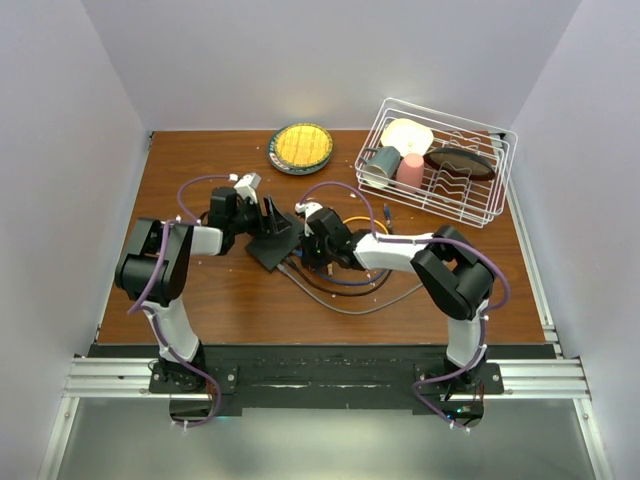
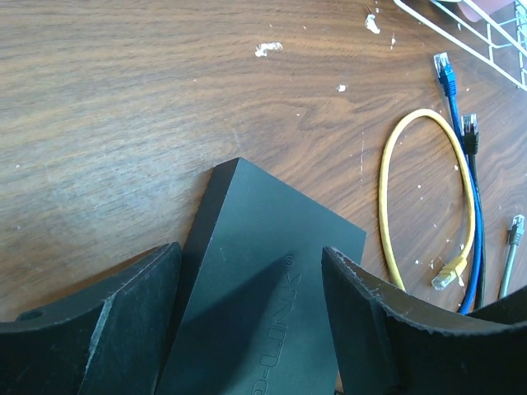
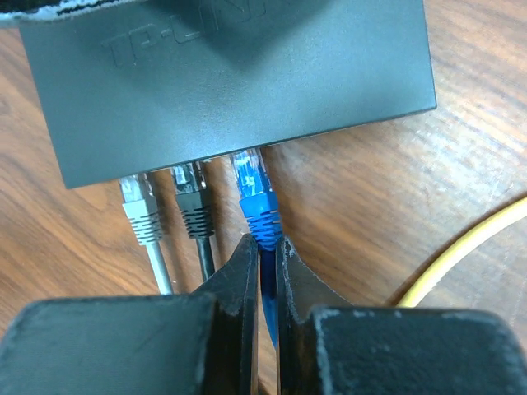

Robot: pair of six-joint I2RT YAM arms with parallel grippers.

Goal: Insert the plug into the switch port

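Observation:
The flat black switch box (image 1: 272,250) lies mid-table. In the left wrist view my left gripper (image 2: 251,251) has its jaws wide around the box (image 2: 263,288), which sits at a slant between the fingers. In the right wrist view my right gripper (image 3: 263,243) is shut on the blue cable just behind the blue plug (image 3: 254,193). The plug's clear tip sits at a port mouth on the box's near edge (image 3: 230,90) and shows more than its neighbours. A grey plug (image 3: 136,202) and a black plug (image 3: 191,202) sit in ports to its left.
A yellow cable loop (image 2: 387,189) and loose blue, black and grey plug ends (image 2: 469,127) lie right of the box. A round yellow-centred plate (image 1: 300,147) and a white wire dish rack (image 1: 437,160) with cups stand at the back. Cables trail toward the front (image 1: 340,295).

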